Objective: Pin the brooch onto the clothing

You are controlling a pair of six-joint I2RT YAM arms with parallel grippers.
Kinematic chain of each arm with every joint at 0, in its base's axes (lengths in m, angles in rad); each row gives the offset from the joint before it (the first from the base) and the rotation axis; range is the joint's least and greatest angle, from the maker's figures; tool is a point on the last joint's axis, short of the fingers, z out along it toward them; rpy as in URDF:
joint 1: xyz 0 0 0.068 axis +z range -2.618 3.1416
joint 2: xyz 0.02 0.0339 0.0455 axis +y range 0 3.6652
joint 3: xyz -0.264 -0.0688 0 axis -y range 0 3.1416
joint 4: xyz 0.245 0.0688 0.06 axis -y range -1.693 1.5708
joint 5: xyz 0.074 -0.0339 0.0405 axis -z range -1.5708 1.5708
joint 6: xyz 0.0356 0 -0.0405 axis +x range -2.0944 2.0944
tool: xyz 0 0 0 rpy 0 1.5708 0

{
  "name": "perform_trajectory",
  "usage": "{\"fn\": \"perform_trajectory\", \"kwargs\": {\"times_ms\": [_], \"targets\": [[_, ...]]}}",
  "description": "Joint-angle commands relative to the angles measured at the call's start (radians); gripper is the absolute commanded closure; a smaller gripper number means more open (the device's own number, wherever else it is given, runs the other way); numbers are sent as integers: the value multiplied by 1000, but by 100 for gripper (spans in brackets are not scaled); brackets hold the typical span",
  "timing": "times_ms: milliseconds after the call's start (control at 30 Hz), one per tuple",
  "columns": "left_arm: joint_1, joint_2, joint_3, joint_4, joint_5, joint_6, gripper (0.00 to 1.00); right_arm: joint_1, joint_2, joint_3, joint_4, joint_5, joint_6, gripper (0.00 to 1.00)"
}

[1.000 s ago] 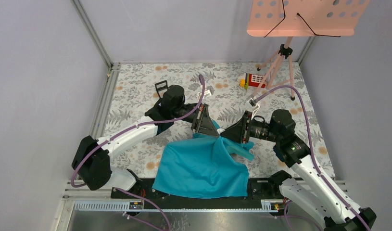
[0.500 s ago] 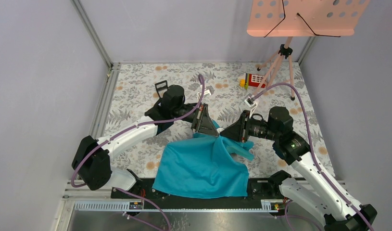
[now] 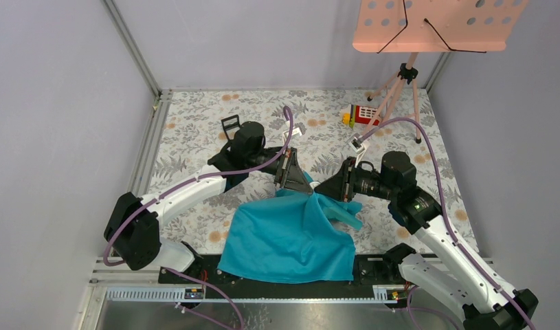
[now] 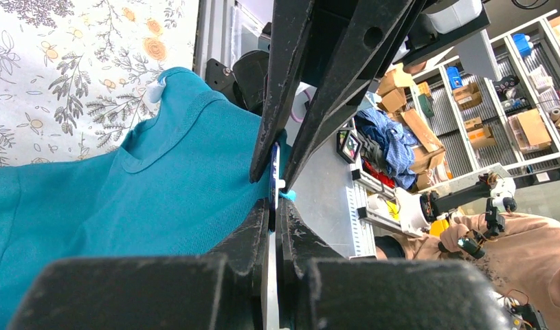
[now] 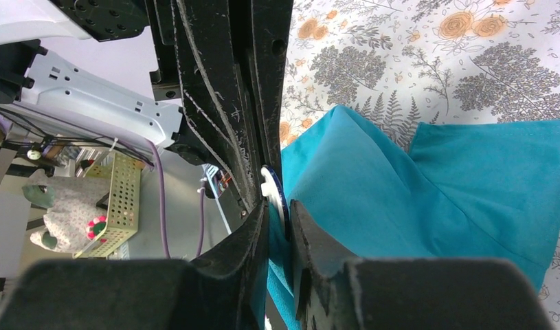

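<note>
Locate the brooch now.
In the left wrist view the brooch sits between the fingertips of the left gripper, at the raised peak of the clothing mid-table, where the right gripper meets it.

Overhead view looks down; close wrist views share the shirt [image 3: 290, 237].

No words, numbers, brand names or signs can be read in any view. The small white neck label [image 4: 153, 91] on the teal T-shirt [image 4: 126, 199] shows no legible print. The white tag [image 3: 359, 144] on a purple cable [image 3: 428, 148] and the cardboard boxes [image 4: 400, 96] beyond the bench are too small to read.
</note>
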Motion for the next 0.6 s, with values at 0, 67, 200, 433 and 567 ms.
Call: {"fn": "perform_trajectory", "kwargs": {"times_ms": [0,67,200,433,567], "targets": [[-27,-30,13,94,118,-17,100,-8,25,-1,-50,203,-28,83],[-27,-31,13,93,116,-15,100,-8,19,-4,-56,234,-22,84],[-27,-34,15,75,105,2,100,-7,11,-11,-62,278,-13,85],[-27,-33,26,20,77,40,100,-8,-27,-28,-46,327,7,85],[-27,-35,28,2,59,56,100,-8,-35,-33,-47,322,8,84]]}}
